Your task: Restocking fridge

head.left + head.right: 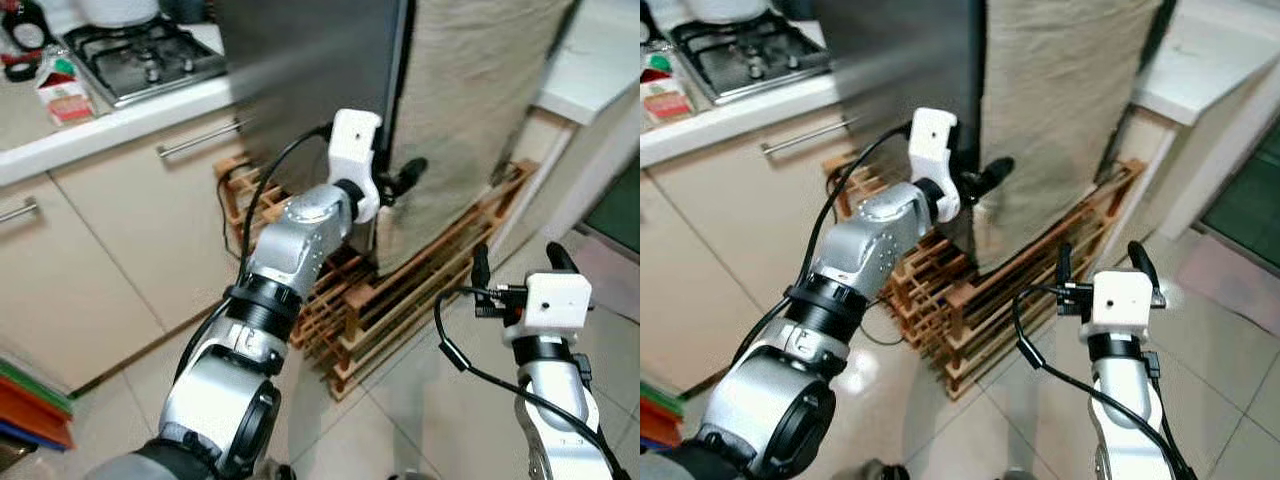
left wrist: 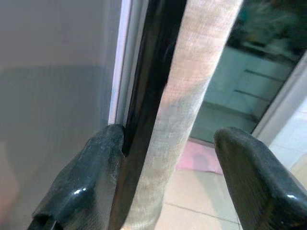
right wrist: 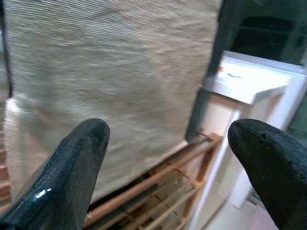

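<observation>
1. Fridge (image 1: pixel 300 70): a tall grey-fronted unit straight ahead of the robot, standing on a wooden slatted rack (image 1: pixel 400 300) on the tiled floor (image 1: pixel 420 420). Its door looks shut, with a dark seam down the front edge.
2. Beige cloth (image 1: pixel 470 110) hangs over the fridge's right part, reaching down to the rack.
3. Kitchen counter (image 1: pixel 110 125) with cream cabinet doors stands to the left of the fridge; a gas hob (image 1: pixel 140 55) sits on top, and a small carton (image 1: pixel 62 90) lies near it.
4. Left gripper (image 2: pixel 168 177) is raised at the fridge's front edge, its fingers set apart on either side of the cloth's edge, one finger (image 2: pixel 91 177) touching the dark seam.
5. Right gripper (image 3: pixel 168 158) is held lower, facing the cloth and rack, apart from both, its fingers spread wide and holding nothing.
</observation>
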Motion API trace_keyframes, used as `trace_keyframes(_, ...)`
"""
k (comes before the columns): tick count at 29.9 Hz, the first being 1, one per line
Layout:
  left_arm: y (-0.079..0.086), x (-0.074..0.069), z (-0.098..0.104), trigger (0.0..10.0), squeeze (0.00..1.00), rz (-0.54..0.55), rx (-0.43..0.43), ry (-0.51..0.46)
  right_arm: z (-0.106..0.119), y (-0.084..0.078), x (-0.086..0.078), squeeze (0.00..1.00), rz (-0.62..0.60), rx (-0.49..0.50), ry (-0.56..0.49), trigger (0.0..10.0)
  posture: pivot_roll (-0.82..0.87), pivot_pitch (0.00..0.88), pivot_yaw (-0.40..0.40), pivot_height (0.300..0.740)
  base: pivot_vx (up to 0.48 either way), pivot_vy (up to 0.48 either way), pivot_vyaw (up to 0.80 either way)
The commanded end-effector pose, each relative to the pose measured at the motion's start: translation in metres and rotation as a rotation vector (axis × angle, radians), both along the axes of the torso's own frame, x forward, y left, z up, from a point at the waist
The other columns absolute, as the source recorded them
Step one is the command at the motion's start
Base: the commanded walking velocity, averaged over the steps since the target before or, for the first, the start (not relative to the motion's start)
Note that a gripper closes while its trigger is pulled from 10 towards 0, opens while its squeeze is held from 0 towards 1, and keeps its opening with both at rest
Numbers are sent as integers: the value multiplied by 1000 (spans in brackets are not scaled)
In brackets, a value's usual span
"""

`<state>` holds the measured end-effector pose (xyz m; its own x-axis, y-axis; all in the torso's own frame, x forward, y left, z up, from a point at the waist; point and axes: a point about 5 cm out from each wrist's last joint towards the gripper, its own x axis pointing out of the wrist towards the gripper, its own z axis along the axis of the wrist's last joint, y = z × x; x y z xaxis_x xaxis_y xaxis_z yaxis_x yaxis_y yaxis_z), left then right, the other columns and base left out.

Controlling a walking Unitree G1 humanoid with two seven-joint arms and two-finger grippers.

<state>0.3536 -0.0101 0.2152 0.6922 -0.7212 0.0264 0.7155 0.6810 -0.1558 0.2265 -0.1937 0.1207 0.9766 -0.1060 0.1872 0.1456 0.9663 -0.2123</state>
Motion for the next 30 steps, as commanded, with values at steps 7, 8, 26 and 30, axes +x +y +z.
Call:
trace_keyframes(7,-45,-43,42,10000,0,-317,-183,-173,3,1,0,0,-2,-5,-16,10000,-230,18,63,740,0,0,0)
trace_keyframes(8,-46,-44,43,10000,0,-334,-199,-165,3,1,0,0,-3,-3,-14,10000,-230,19,63,740,0,0,0)
trace_keyframes(26,-44,-54,47,10000,0,-415,-274,-129,2,3,1,0,-4,3,-12,10000,-231,20,62,740,0,0,0)
trace_keyframes(30,-32,-53,46,10000,0,-396,-279,-124,0,4,1,0,13,11,5,10000,-227,18,60,740,0,0,0)
